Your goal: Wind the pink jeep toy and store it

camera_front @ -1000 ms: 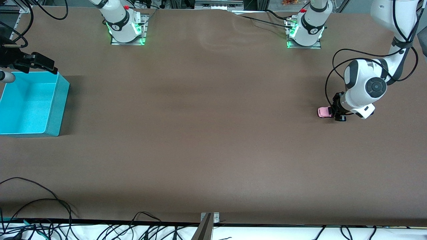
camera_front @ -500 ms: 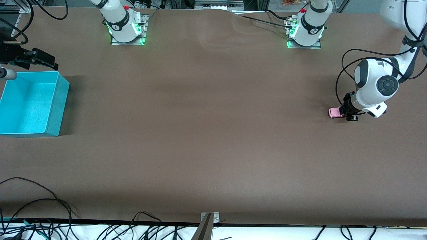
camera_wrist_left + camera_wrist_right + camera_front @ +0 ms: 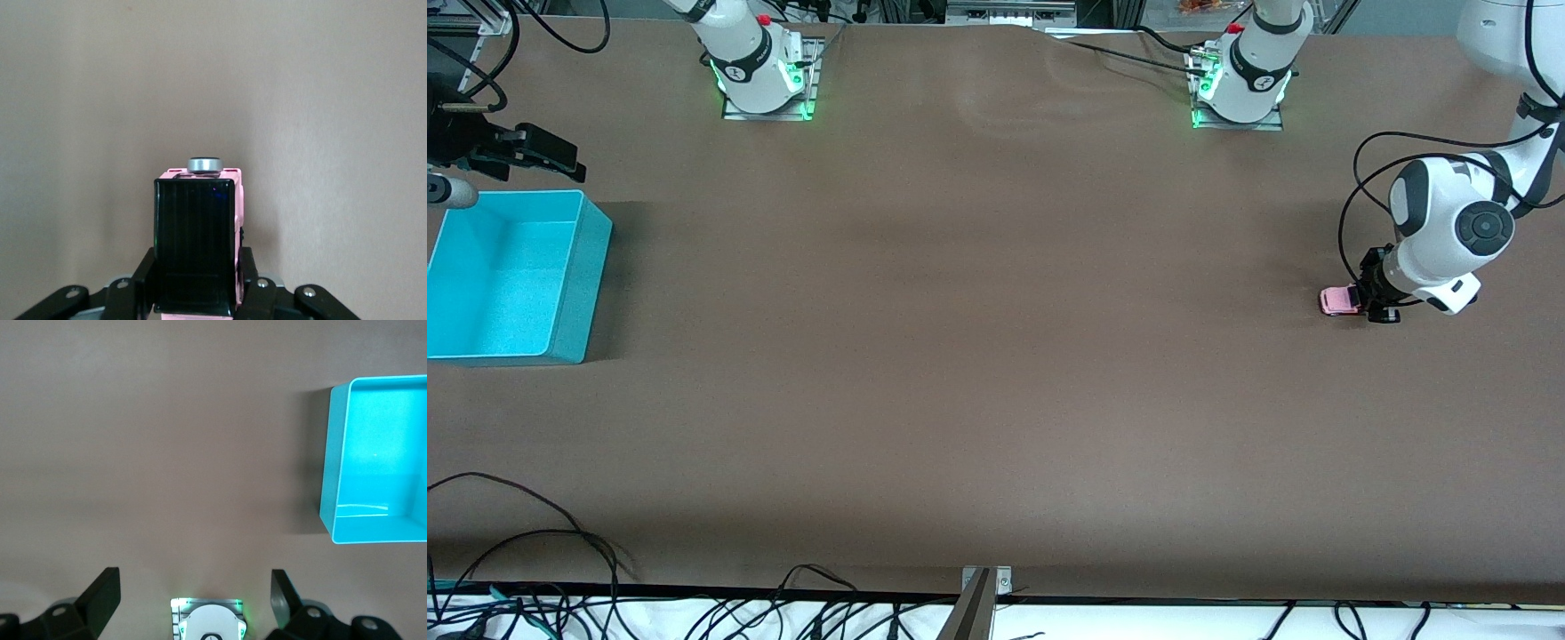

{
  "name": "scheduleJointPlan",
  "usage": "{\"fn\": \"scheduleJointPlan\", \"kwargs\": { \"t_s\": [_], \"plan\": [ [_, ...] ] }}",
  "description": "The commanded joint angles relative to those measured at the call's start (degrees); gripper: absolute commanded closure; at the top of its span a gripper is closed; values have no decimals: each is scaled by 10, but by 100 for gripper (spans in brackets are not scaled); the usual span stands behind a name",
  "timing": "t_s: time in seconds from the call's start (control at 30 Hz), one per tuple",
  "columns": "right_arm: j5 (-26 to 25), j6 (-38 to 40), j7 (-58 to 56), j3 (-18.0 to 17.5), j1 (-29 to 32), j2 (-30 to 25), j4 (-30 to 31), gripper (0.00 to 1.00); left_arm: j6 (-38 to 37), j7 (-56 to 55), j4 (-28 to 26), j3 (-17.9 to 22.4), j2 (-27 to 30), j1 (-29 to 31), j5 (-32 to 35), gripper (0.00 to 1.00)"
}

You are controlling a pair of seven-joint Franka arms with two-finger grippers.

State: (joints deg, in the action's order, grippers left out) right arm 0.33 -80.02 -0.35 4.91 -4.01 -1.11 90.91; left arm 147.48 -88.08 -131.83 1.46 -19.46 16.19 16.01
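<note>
The pink jeep toy point(image 3: 1339, 300), small and boxy with a black roof, is on the brown table at the left arm's end. My left gripper point(image 3: 1371, 300) is shut on its rear, low at the table. In the left wrist view the jeep point(image 3: 195, 243) fills the space between the black fingers point(image 3: 252, 280), with a silver wheel at its front. My right gripper point(image 3: 525, 149) is open and empty, above the table beside the turquoise bin's point(image 3: 578, 284) edge nearest the robot bases. The bin point(image 3: 340, 527) also shows in the right wrist view and is empty.
The two arm bases point(image 3: 760, 84) point(image 3: 1238, 89) stand along the table's robot edge. Loose black cables point(image 3: 534, 551) lie at the table edge nearest the front camera. A metal bracket point(image 3: 985, 582) sits at the middle of that edge.
My left gripper has dragged the jeep along the table toward the left arm's end. My right gripper has barely moved.
</note>
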Motion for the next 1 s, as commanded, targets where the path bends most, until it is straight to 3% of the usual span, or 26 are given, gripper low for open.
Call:
{"fn": "scheduleJointPlan", "kwargs": {
  "t_s": [0.0,0.97],
  "plan": [
    [6,24,2,-3,0,9,-27,0,27,23,24,-4,-68,28,24,81],
    [7,14,3,-1,1,12,-27,0,27,70,59,-3,-91,79,40,81]
  ]
}}
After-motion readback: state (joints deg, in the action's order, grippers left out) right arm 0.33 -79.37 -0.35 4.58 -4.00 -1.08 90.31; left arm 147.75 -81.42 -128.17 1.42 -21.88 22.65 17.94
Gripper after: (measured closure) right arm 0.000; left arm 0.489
